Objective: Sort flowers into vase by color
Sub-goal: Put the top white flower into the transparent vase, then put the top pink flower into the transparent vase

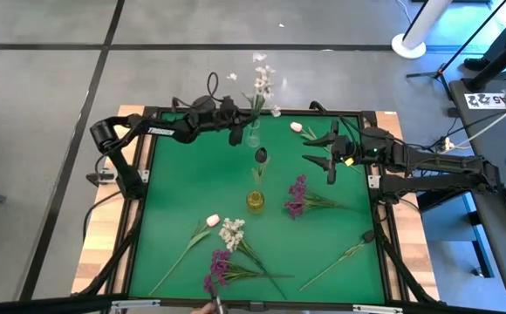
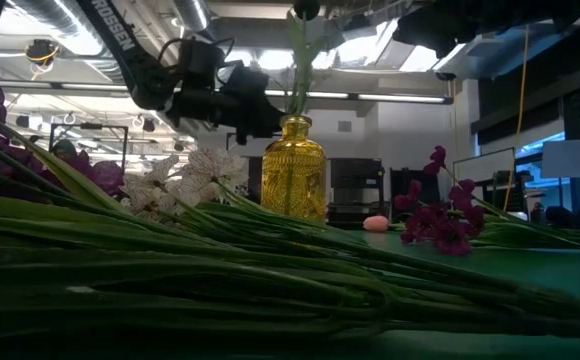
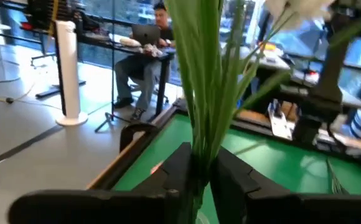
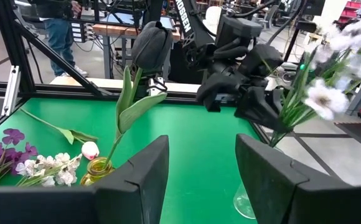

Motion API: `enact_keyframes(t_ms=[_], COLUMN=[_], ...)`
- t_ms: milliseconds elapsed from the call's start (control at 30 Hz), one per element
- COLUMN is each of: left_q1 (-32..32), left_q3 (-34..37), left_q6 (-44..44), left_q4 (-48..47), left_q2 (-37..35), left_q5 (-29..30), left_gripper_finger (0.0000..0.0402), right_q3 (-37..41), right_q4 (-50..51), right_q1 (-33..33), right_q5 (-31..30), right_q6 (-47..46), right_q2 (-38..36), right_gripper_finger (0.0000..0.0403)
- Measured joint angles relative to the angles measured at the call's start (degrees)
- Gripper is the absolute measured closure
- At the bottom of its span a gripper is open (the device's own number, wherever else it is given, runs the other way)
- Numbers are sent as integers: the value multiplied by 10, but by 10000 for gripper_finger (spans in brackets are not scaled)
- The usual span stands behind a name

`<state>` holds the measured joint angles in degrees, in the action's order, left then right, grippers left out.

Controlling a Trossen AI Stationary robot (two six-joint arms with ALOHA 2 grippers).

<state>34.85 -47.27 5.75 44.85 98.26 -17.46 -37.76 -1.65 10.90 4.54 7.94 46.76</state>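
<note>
Left gripper point(image 3: 199, 177) was pinched on the stems of a white sprig point(image 1: 262, 83), blossoms up, stem ends pointed down so they could enter the clear vase point(image 1: 253, 137) directly below the claw. Judged step: lowering white flowers into that vase.

Right gripper point(image 1: 327, 157) waited w/ fingers spread and empty, just beside a pink bud point(image 1: 296, 126).

Farther from the left claw, toward table centre, the yellow vase point(image 1: 256, 201) held a dark tulip point(image 1: 261, 156).

Beyond it lay unsorted flowers on the green mat point(image 1: 183, 192): purple cluster point(image 1: 298, 196), pink tulip point(image 1: 212, 221), white cluster point(image 1: 232, 232), purple cluster point(image 1: 218, 266).
</note>
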Motion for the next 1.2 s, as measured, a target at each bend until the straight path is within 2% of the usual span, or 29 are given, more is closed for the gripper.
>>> enact_keyframes(t_ms=[433, 567, 667, 867, 967, 1100, 1133, 1200], left_q1=[0, 0, 0, -12, -30, -69, -81, -109], left_q3=[0, 1, 0, 0, 0, 0, 0, 0], left_q6=[-14, -21, -46, -93, -92, -60, -49, -28], left_q4=[-89, -125, -191, -386, -455, -501, -504, -507], left_q2=[-3, -37, -90, -226, -289, -358, -374, -401], left_q5=[4, 21, 42, 130, 153, 157, 158, 157], left_gripper_finger=[246, 218, 203, 194, 193, 193, 193, 193], right_q3=[0, 0, -1, -1, -1, -1, -1, -1], right_q4=[3, 10, 42, 193, 255, 338, 353, 367], right_q1=[0, 0, 0, 0, 0, 2, 8, 25], right_q5=[0, 0, -8, -116, -174, -330, -345, -335], right_q6=[-1, -1, -2, -28, -66, -179, -193, -212], right_q2=[0, 0, 0, 1, 7, 34, 44, 63], right_gripper_finger=[217, 217, 217, 217, 217, 217, 217, 217])
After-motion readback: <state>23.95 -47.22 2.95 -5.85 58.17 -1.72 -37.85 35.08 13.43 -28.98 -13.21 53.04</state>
